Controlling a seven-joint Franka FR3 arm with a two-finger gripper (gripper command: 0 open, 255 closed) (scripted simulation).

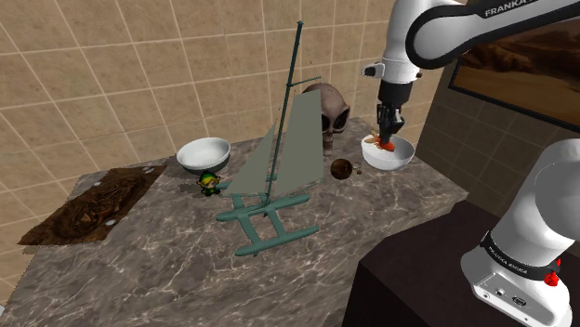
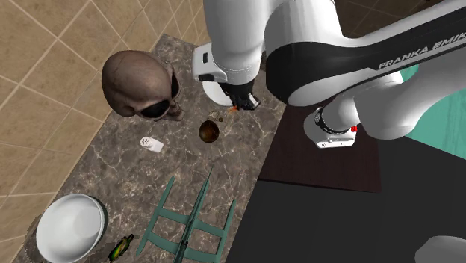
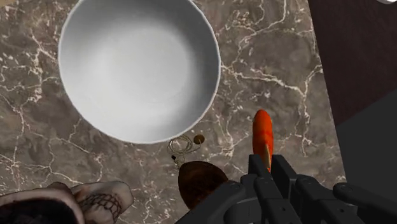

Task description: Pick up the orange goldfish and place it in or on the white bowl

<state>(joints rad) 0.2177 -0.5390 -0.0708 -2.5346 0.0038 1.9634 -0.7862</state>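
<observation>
Marble counter [image 3: 273,57] lies below; tool [image 3: 268,165] pinches the orange goldfish [image 3: 262,130] near the white bowl [image 3: 140,63].

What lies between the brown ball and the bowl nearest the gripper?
A small wiry ring, seen in the wrist view, between brown ball and white bowl.

1. My base [image 1: 517,269] sits at the shoulder view's lower right, and my white arm [image 1: 437,32] arches up from it and over to that view's left.
2. My wrist [image 1: 395,82] points almost straight down.
3. My black fingers [image 3: 282,172] are closed on the orange goldfish [image 3: 262,132], which juts out past their tips.
</observation>
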